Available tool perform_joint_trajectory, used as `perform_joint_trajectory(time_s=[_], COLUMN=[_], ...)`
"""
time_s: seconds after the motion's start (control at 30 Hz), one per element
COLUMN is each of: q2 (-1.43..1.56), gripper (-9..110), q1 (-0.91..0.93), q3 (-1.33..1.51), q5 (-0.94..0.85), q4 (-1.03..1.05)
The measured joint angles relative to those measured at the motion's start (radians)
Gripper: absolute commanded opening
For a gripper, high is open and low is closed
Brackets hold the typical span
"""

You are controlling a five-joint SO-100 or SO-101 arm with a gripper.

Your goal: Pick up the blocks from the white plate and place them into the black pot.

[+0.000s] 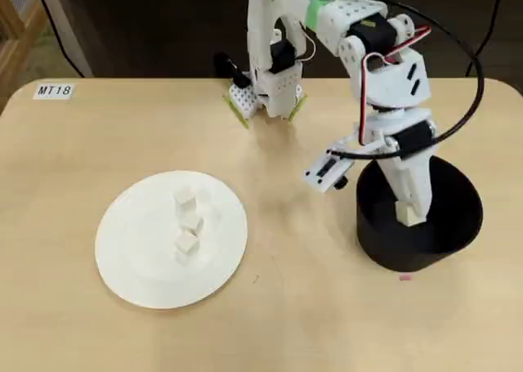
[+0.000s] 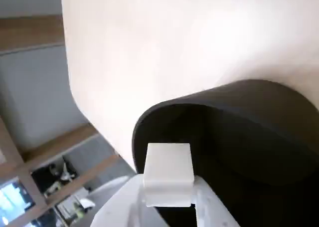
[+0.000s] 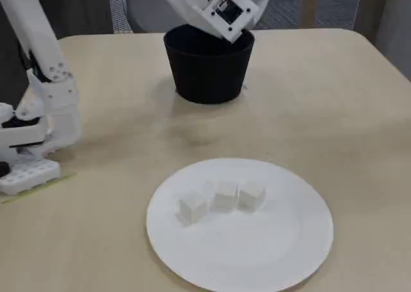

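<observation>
Three small whitish blocks point(image 1: 187, 221) point(image 3: 225, 196) lie in a row near the middle of the white plate point(image 1: 131, 257) point(image 3: 282, 260). A fourth block point(image 1: 406, 215) point(image 2: 168, 173) is clamped in my gripper point(image 1: 409, 217) point(image 2: 169, 199), which hangs over the open mouth of the black pot point(image 1: 458, 225) point(image 2: 249, 132) point(image 3: 205, 74). The wrist view shows the block held between the white fingers above the pot's dark inside. In the fixed view the arm's wrist covers the pot's rim and hides the fingers.
The arm's base point(image 1: 265, 94) point(image 3: 32, 144) stands at the table's back edge in the overhead view, at the left in the fixed view. A label reading MT18 point(image 1: 54, 91) sits at the overhead view's far-left corner. Bare tabletop point(image 1: 302, 249) separates plate and pot.
</observation>
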Motion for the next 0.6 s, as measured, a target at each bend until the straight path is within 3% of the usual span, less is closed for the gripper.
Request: perform_joint_trajectory(time_s=[0.13,0.27,0.33,0.43,0.6], q2=[-0.002,-0.002,-0.002,-0.002,-0.002], gripper=[26,29,21,-2,-2], q1=[0.003,-0.015,-0.023,-0.025,0.063], q3=[0.000,0.000,0.000,0.000,-0.091], q5=[-0.034,-0.048,-0.048,-0.048,-0.107], q4=[0.009,0.040,0.055,0.081,0.235])
